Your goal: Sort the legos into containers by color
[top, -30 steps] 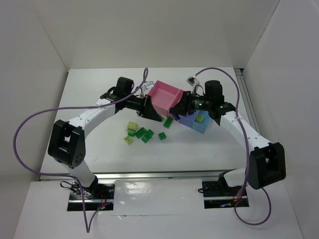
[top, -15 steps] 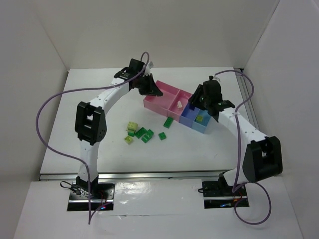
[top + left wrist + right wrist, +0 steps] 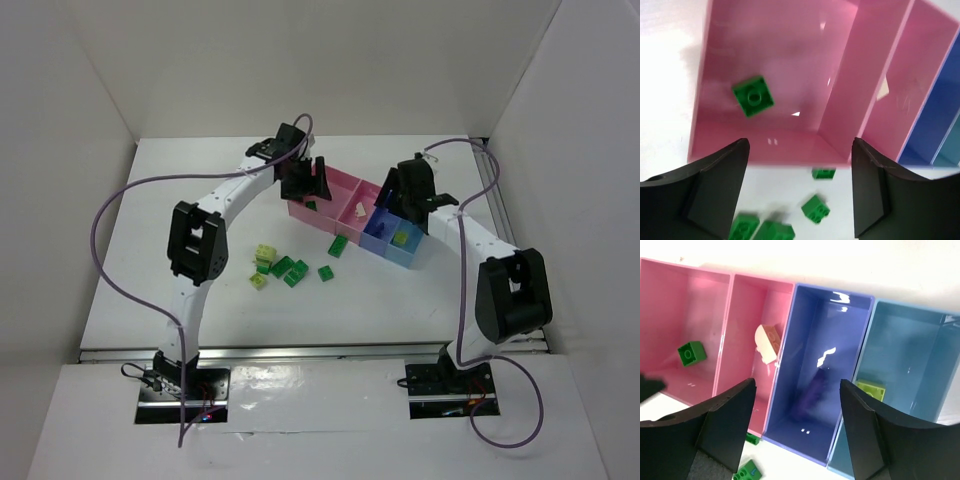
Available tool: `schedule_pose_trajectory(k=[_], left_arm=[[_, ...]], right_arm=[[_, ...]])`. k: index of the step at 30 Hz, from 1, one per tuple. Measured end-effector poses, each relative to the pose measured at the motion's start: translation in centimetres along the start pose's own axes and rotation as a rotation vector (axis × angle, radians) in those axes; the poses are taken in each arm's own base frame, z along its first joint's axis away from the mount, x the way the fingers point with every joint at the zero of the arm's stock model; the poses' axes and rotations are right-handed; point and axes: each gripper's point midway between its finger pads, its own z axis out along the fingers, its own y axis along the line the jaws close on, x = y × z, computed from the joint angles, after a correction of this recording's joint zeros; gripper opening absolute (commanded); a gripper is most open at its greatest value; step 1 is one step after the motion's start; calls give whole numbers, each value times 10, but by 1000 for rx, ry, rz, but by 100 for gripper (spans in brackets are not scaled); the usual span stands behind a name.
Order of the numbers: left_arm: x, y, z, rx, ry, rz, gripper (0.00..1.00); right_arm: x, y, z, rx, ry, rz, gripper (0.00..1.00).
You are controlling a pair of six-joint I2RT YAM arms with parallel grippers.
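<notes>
The containers stand in a joined row: wide pink bin (image 3: 790, 50), narrow pink bin (image 3: 747, 315), blue bin (image 3: 840, 325), light blue bin (image 3: 910, 350). My left gripper (image 3: 799, 160) hangs open over the wide pink bin's near wall, and a dark green lego (image 3: 753, 96) lies inside. My right gripper (image 3: 797, 395) is open above the blue bin, where a blurred dark blue lego (image 3: 812, 390) shows. A beige lego (image 3: 766, 344) lies in the narrow pink bin. A yellow-green lego (image 3: 871, 390) lies in the light blue one.
Loose green legos (image 3: 290, 269) and yellow-green ones (image 3: 262, 255) lie on the white table in front of the bins. One green brick (image 3: 340, 246) sits close to the bins' near wall. White walls enclose the table on three sides.
My left arm has moved back over the wide pink bin, and my right one has moved right to the blue bin. The left jaws went from shut to open, and a green lego now lies in the wide pink bin. The right jaws stand wider.
</notes>
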Motion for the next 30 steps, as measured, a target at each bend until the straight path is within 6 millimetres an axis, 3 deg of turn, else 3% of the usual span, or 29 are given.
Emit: schedule_pose_trajectory(k=[4, 8, 11, 14, 18, 30], left_arm=[[21, -9, -36, -52, -12, 50, 72], [50, -19, -77, -97, -43, 126, 72], [81, -21, -89, -147, -32, 182, 79], [113, -19, -79, -201, 17, 242, 87], [139, -18, -58, -254, 68, 281, 81], [140, -20, 18, -280, 24, 317, 82]], right_arm=[[-3, -1, 0, 7, -12, -20, 64], [0, -2, -7, 14, -22, -38, 64], [7, -2, -24, 3, -30, -50, 67], [14, -7, -41, -7, -37, -53, 73], [18, -17, -55, 16, -46, -48, 74], [18, -32, -70, 62, -60, -44, 74]])
